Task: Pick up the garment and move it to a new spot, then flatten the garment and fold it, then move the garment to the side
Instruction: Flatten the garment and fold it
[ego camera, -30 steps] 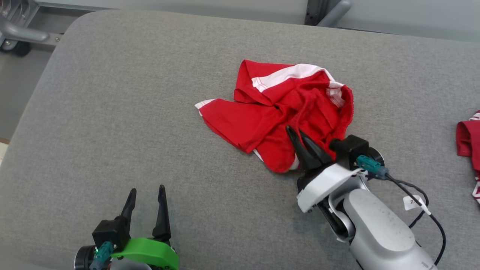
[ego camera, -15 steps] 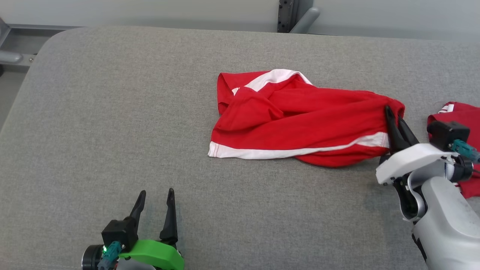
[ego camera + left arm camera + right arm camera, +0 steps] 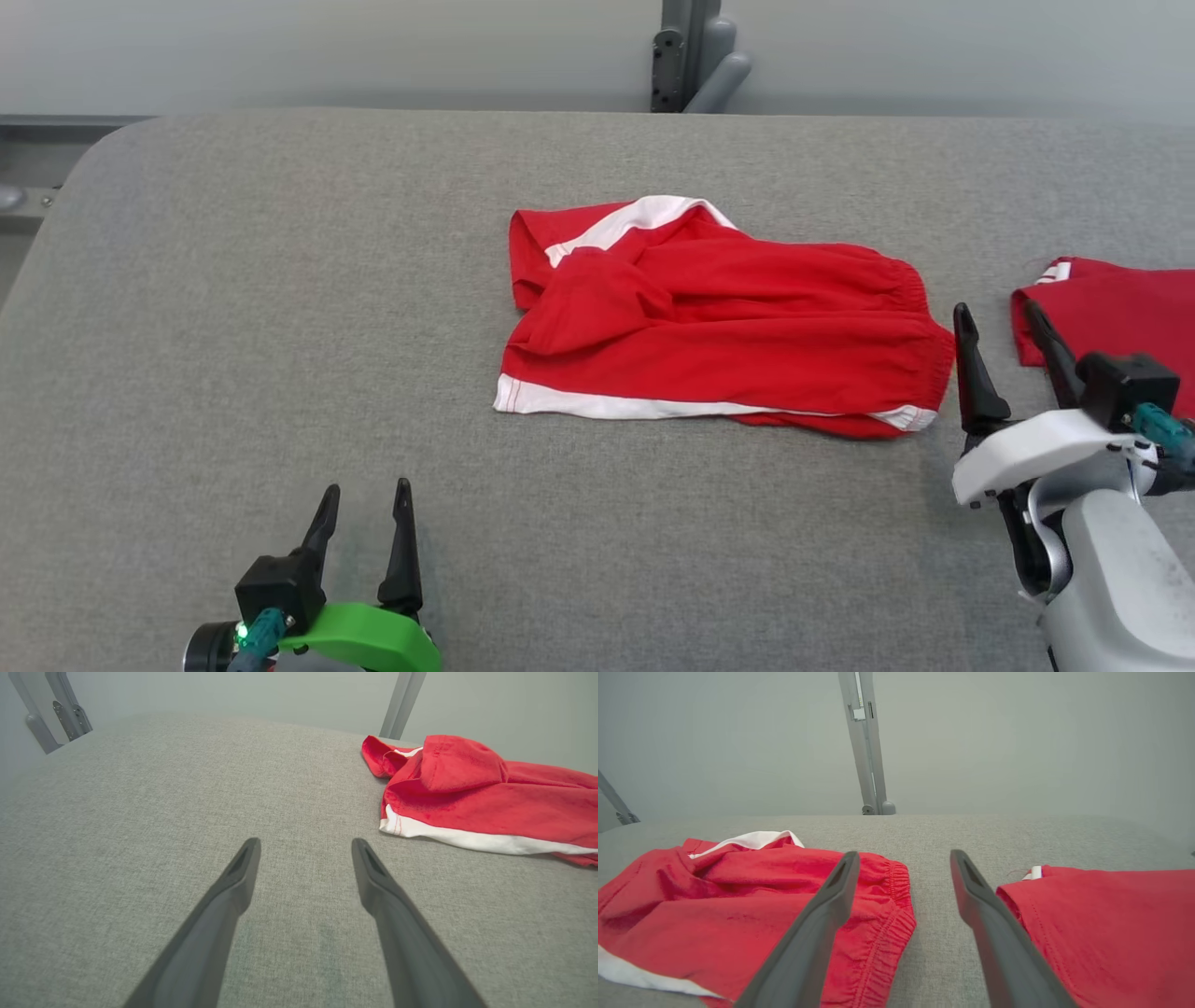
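Note:
The garment is a pair of red shorts with white trim, lying partly spread and rumpled in the middle of the grey padded table. Its elastic waistband end points right. In the right wrist view the garment lies at the left, its waistband under the left finger. My right gripper stands open just right of the waistband, with nothing between its fingers. At the table's near left, well short of the garment, my left gripper is open and empty.
A second red piece of clothing lies at the table's right edge, just beyond my right gripper, also as red cloth at the right of the right wrist view. A grey post stands behind the table's far edge.
My right gripper dragged the garment's waistband to the right, stretching the shorts out, then opened and let go. The head view has also shifted. The left gripper moved a little.

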